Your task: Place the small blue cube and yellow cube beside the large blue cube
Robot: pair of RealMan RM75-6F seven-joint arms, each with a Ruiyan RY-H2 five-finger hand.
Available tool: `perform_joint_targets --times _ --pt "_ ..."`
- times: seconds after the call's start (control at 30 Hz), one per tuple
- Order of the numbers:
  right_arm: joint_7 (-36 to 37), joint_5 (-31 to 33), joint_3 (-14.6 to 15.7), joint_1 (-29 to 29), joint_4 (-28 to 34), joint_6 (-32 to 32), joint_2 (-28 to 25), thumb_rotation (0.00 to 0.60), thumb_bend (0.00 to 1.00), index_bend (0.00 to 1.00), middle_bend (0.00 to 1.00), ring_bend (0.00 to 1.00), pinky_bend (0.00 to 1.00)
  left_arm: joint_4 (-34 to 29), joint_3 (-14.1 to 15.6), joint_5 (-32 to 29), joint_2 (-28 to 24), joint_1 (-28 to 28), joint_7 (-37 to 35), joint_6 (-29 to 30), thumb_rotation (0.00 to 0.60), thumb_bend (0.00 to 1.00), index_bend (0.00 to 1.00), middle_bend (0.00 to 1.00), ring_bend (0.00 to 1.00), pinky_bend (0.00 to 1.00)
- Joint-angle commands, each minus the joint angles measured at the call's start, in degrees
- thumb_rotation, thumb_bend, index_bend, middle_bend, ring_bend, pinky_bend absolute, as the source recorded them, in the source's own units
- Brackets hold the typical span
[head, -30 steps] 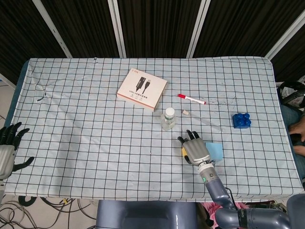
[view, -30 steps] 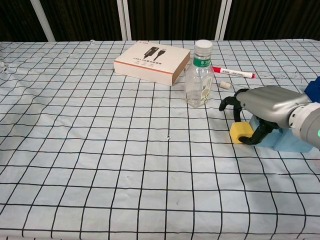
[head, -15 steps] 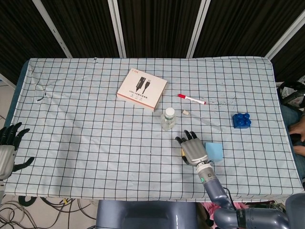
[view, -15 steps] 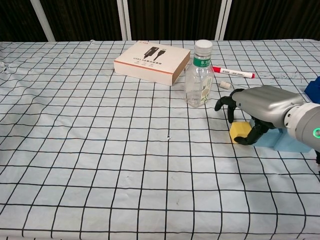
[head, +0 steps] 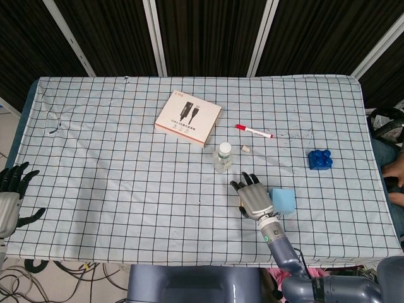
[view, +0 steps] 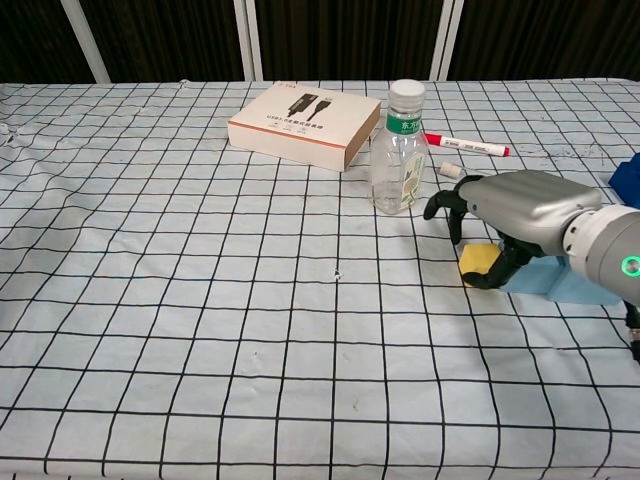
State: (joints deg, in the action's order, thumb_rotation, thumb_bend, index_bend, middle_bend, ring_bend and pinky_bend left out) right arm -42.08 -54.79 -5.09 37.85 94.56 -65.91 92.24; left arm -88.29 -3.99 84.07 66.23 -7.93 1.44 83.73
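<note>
Sliding left across the checked cloth, the right hand now sits a little closer to the bottle than a second ago, and more of the light blue block shows clear to its right in the head view. The yellow cube is still on the desk, half hidden under the hand, with curled fingers on its far side and another dark finger down on its near side — whether they actually pinch it I cannot tell, since the cube looks seated on the cloth and not lifted.

So the step in hand looks like the pickup of the yellow cube. It already lies just beside the light blue block, while the dark blue studded brick sits well apart, out toward the right edge. Which of those two the task calls large is a judgement; the studded brick seems the smaller.

Next move calls for a firm close on the cube, a clean lift, and care with the bottle close by on the left — it could tip easily.

Left hand hangs off the desk's left edge, fingers spread, holding nothing.
</note>
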Motion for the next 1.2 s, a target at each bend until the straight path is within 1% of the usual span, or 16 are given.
perform_joint_targets --times 0.03,0.27,0.4,0.57,1.2 --pt "0.3 -0.5 0.1 -0.2 0.6 -0.2 -0.3 0.6 0.26 0.2 0.33 0.05 0.11 0.0 0.0 0.0 0.0 0.0 0.0 0.0 0.6 0.15 0.17 0.04 0.0 0.0" --pt "1.2 -3.4 1.2 -0.4 2.4 0.0 -1.2 0.6 0.26 0.2 0.33 0.05 0.11 -0.1 0.0 0.0 0.0 0.0 0.0 0.0 0.6 0.15 0.17 0.04 0.0 0.0" --pt "0.9 -5.2 2.3 -0.6 3.2 0.0 -1.7 0.6 0.26 0.2 0.34 0.05 0.11 0.0 0.0 -0.1 0.0 0.0 0.2 0.0 0.6 0.15 0.17 0.04 0.0 0.0" --pt "0.0 -7.2 3.6 -0.8 2.8 -0.2 -1.8 0.6 0.26 0.2 0.35 0.05 0.11 0.1 -0.1 -0.2 0.1 0.0 0.3 0.0 0.6 0.15 0.17 0.03 0.0 0.0" --pt "0.2 -7.1 3.9 -1.3 0.8 1.4 -2.1 0.6 0.26 0.2 0.36 0.05 0.11 0.2 -0.2 -0.3 0.2 0.0 0.4 0.1 0.6 0.15 0.17 0.03 0.0 0.0"
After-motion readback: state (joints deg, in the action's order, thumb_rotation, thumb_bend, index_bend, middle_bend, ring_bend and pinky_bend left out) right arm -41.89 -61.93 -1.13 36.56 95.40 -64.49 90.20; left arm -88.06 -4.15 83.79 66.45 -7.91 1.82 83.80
